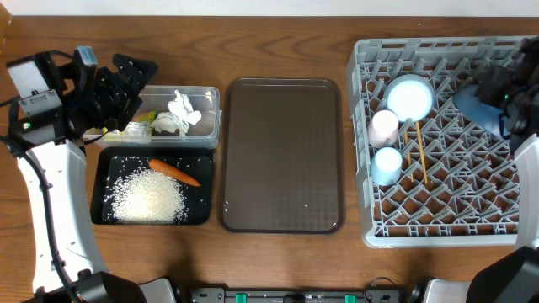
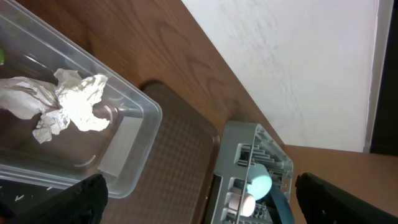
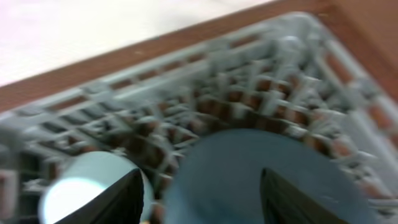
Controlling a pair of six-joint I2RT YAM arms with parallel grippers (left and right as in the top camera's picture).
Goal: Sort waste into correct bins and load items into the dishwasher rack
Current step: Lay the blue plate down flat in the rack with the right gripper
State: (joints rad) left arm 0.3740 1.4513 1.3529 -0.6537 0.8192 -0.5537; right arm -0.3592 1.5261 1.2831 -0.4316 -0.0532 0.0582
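The grey dishwasher rack at the right holds the light blue bowl, pink cup, light blue cup, two chopsticks and the dark blue plate. My right gripper is open just over the plate, in a blurred wrist view. The clear container holds the white tissue and the yellow-green wrapper. The black tray holds rice and the carrot. My left gripper is open and empty above the container's left end.
The empty dark brown serving tray lies between the bins and the rack. The left wrist view shows the tissue, the container's wall, the brown tray and the rack's corner. Bare wood lies along the table's front.
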